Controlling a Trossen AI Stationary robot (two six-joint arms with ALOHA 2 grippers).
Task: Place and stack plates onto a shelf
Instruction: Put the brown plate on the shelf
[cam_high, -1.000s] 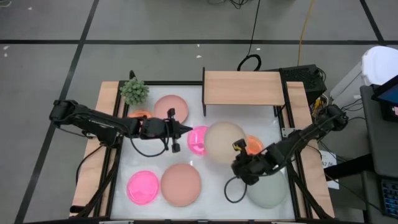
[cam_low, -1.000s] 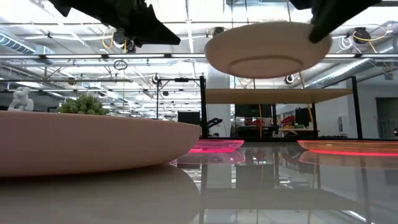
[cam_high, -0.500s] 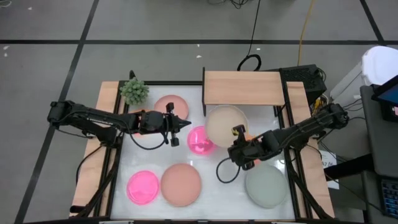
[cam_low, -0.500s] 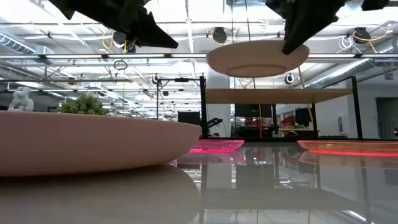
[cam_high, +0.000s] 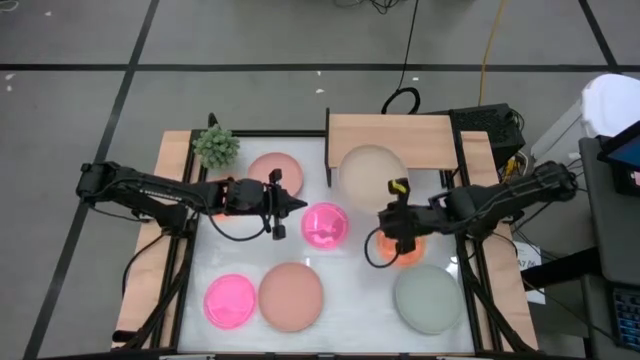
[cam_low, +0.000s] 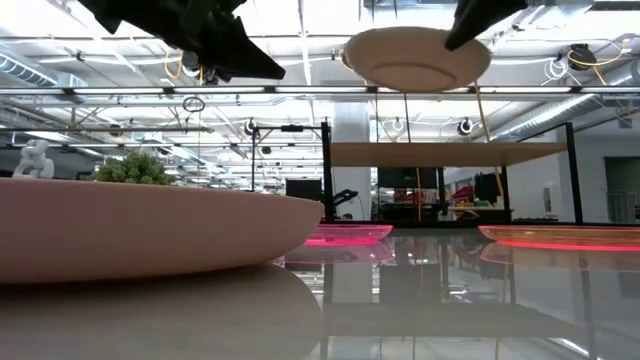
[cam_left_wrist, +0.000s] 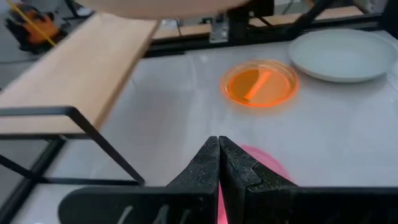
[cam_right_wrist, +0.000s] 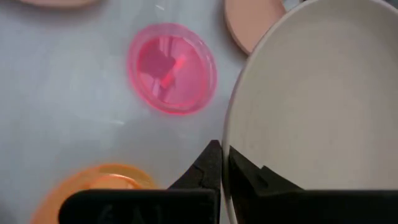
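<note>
My right gripper (cam_high: 394, 193) is shut on a large beige plate (cam_high: 370, 170), held in the air above the near edge of the wooden shelf (cam_high: 390, 135). In the low view the beige plate (cam_low: 417, 57) hangs well above the shelf top (cam_low: 450, 150). My left gripper (cam_high: 300, 205) is shut and hovers over the table between a salmon plate (cam_high: 270, 170) and a translucent pink plate (cam_high: 324, 226), touching neither. An orange plate (cam_high: 403, 248), a grey-green plate (cam_high: 428, 298), a second salmon plate (cam_high: 290, 296) and a neon pink plate (cam_high: 230, 299) lie flat on the table. My right gripper pinches the beige plate's rim (cam_right_wrist: 231, 140) between its two fingers, on the plate's near-right side. The fingers (cam_right_wrist: 208, 163) come from the table's right side and point toward the shelf. The plate is lifted clear and sits roughly level, its hollow face up.
A spiky green plant (cam_high: 215, 146) stands at the table's far left corner. Another orange plate (cam_high: 226, 184) shows partly under the left arm. The shelf's dark side supports (cam_left_wrist: 93, 140) stand on the table. Wooden rails (cam_high: 170, 200) run along the table's left and right sides.
My right gripper has carried the beige plate from above the table's middle toward the far edge and upward, until it reaches over the shelf's near edge. The orange plate that lay under it has come into sight. The left arm has stayed about where it was.
</note>
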